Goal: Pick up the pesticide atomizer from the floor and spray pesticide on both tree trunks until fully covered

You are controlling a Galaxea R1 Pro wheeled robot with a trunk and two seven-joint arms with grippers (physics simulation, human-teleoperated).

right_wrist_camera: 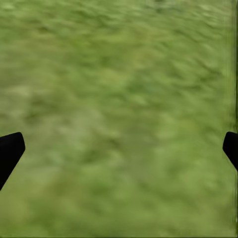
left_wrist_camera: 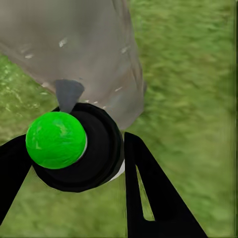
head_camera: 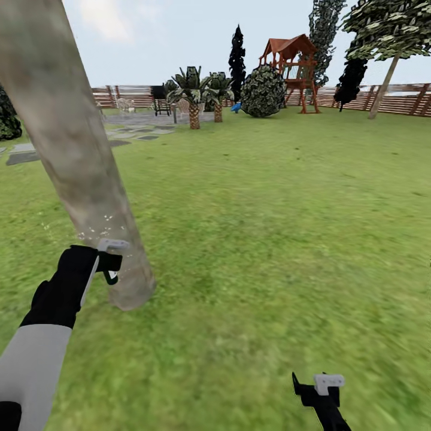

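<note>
gripping the atomizer [left_wrist_camera: 74,148] between its two black fingers [left_wrist_camera: 148,193], the left gripper [head_camera: 108,263] sits right beside the lower part of the trunk [head_camera: 72,149], low over the grass [head_camera: 251,239]. from the left wrist the atomizer shows as a round black body with a bright green cap (a grey nozzle tip pokes toward the bark), and small white flecks dot the trunk near it. in the head view the same flecks scatter over the trunk just above the gripper. the trunk is thick, mottled beige and grey, leaning across the left of the head view and meeting the grass just past the gripper.

the right gripper [head_camera: 317,389] hangs low at the right, well apart from the trunk; its fingers [right_wrist_camera: 11,148] stand wide apart over bare grass with nothing between them.

far back, a second tree [head_camera: 383,78] stands near the fence [head_camera: 395,102], with palms [head_camera: 193,99], a round shrub [head_camera: 263,91] and a red play tower [head_camera: 292,66] between.
</note>
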